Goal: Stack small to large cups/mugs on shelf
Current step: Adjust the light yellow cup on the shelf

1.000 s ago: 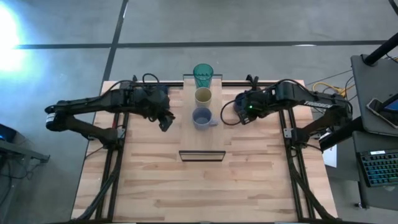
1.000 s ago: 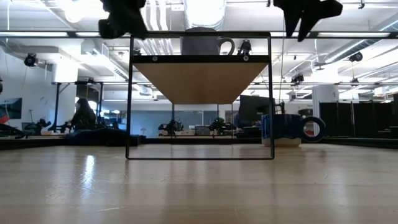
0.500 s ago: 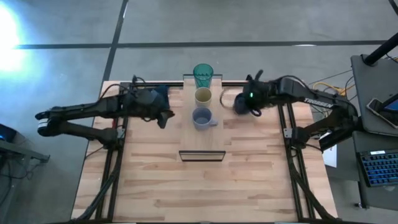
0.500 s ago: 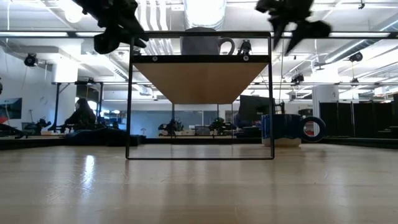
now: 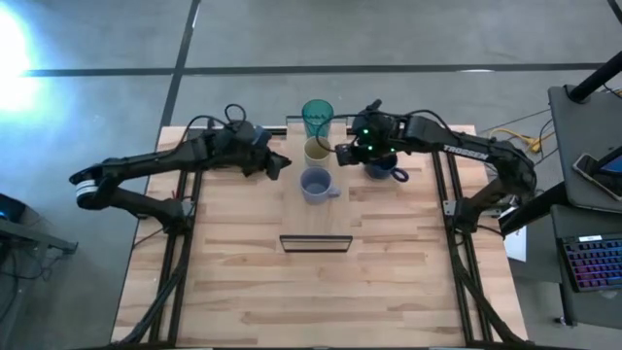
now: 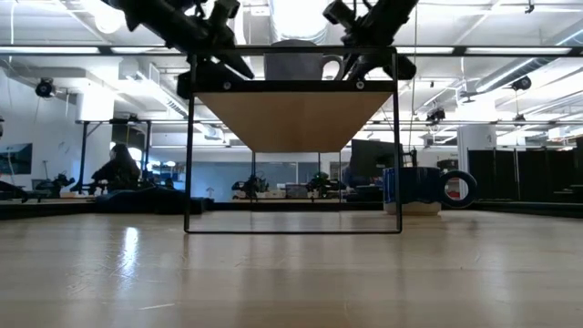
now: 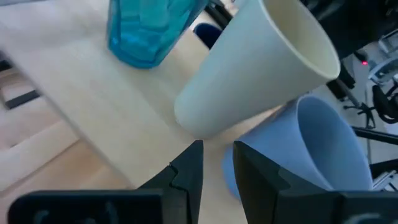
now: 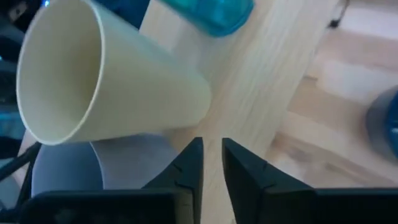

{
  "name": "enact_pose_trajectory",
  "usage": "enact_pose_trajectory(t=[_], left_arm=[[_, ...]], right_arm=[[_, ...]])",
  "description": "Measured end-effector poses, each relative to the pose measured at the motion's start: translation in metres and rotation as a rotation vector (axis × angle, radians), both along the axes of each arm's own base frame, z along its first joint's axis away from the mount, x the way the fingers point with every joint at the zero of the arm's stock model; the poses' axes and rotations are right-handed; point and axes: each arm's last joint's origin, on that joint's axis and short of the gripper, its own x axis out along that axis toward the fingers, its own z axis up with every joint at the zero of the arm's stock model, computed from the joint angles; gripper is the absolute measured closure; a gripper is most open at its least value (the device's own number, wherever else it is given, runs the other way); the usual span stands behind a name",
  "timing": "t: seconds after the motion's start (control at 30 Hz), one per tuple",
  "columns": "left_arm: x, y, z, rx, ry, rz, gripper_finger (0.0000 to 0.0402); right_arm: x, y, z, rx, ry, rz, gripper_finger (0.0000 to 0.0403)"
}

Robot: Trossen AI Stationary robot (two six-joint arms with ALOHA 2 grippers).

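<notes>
On the shelf (image 5: 292, 209), cream-yellow cup (image 5: 318, 150) just beside the right pincer (image 5: 341, 153), fingers nearly together, empty.

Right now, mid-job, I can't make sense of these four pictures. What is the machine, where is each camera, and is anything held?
Two dark robot arms work at a wooden table. One picture looks straight down from above. One looks level across the tabletop. The other two come from cameras on each arm's wrist.

A narrow raised shelf stands mid-table. On it, in a row from the far end, are a teal tumbler, a cream cup and a pale mug. A navy mug sits on the table to the shelf's right, partly under the right arm.

The left gripper and right gripper hang on either side of the cream cup. Neither holds anything.
</notes>
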Motion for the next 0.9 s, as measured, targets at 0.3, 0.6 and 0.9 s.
enact_pose_trajectory(t=[0.3, 0.6, 0.9], left_arm=[[0.013, 0.004, -0.012, -0.039, 0.019, -0.046, 0.0329], [0.023, 0.008, -0.012, -0.019, -0.038, -0.049, 0.0329], [0.031, 0.011, -0.021, -0.031, -0.016, -0.050, 0.0329]], right_arm=[[0.008, 0.009, -0.003, 0.022, -0.017, 0.063, 0.0391], [0.023, 0.011, 0.001, 0.005, -0.131, 0.094, 0.0394], [0.026, 0.010, -0.005, 0.010, -0.114, 0.097, 0.0394]])
